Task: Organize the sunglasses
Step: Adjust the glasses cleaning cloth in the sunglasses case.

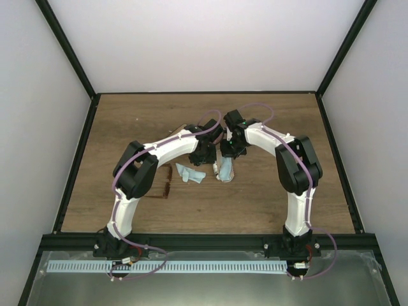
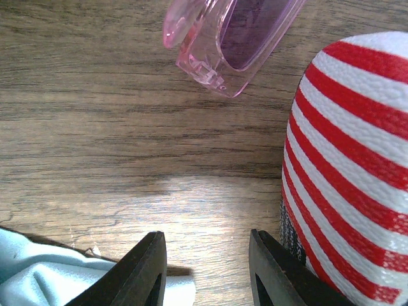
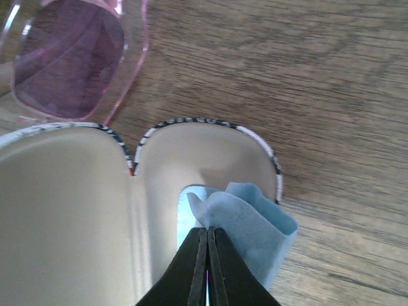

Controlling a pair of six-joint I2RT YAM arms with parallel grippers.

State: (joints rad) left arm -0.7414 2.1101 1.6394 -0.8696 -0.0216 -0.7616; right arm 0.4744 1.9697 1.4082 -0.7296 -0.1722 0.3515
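We see the brown sunglasses (image 1: pixel 167 185), thin and dark reddish-brown, lying flat on the wooden table (image 1: pixel 268 197), left of centre. The pink sunglasses (image 3: pixel 70 57), with a translucent frame and purple-tinted lenses, lie on the wood just beside the open glasses case (image 3: pixel 64 210).

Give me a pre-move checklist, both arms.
1. Right tool shut on blue cloth: ok.
2. That cloth fully inside open case: not ok, a corner overhangs the rim.
3. Left tool open and empty: ok.
4. Second cloth clear of left tool: cannot tell, it lies right beside it.
5. Pink sunglasses cased: not ok, on the table beside the case.
6. Brown sunglasses cased: not ok, also on the table.
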